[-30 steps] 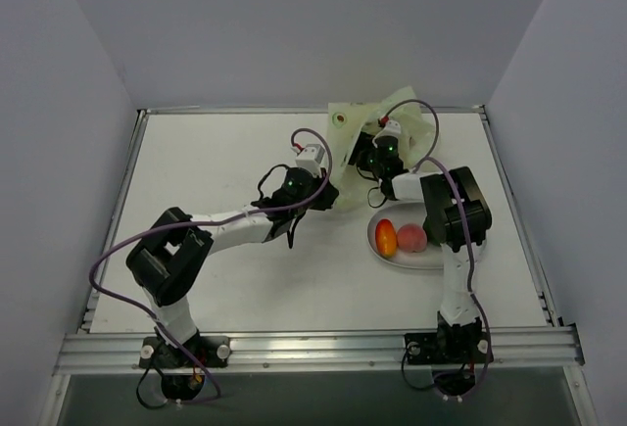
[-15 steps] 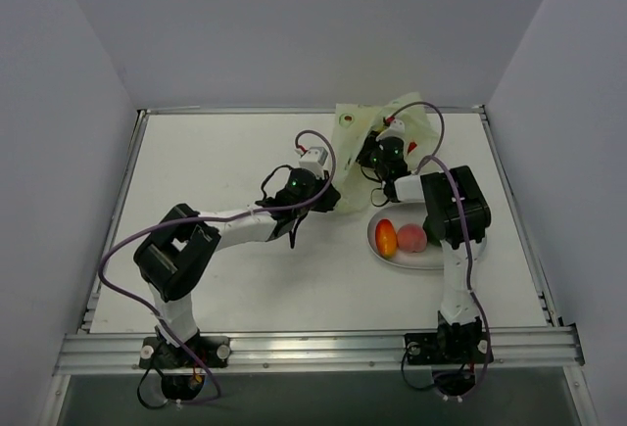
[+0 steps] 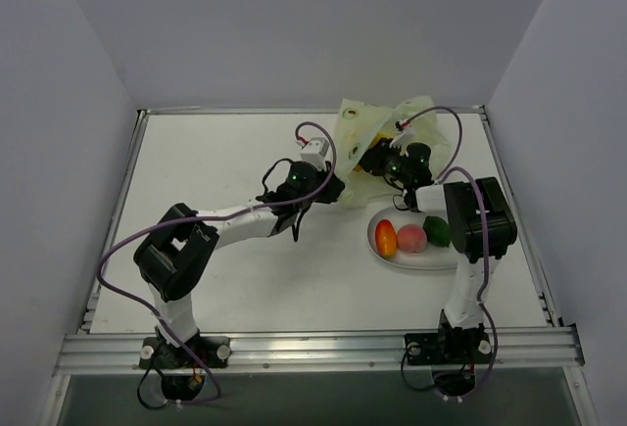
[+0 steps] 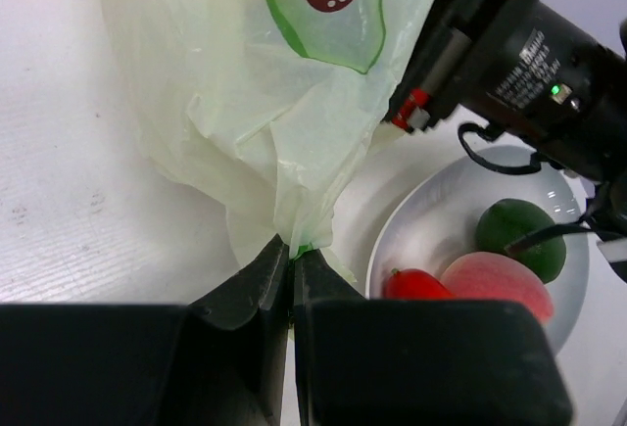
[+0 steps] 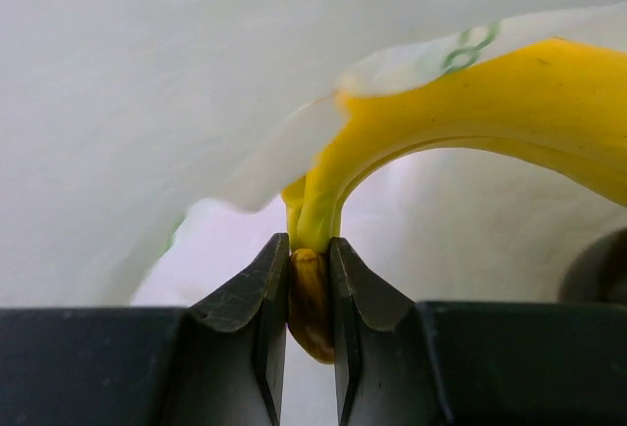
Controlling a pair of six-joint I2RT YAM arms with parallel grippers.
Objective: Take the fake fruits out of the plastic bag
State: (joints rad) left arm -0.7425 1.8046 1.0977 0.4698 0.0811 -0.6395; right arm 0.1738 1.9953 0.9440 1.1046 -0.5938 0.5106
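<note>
Right pincer (image 5: 309, 250) clamped on stem, glossy curved yellow banana (image 5: 490, 93)

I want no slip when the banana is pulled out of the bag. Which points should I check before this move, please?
1. Hold of the right gripper on the stem of the banana: ok.
2. Pinch of the left gripper on the edge of the plastic bag: ok.
3. Banana clear of the bag: not ok, the film surrounds it.
4. Bare room on the plate: ok.
5. More fruits inside the bag: cannot tell.
</note>
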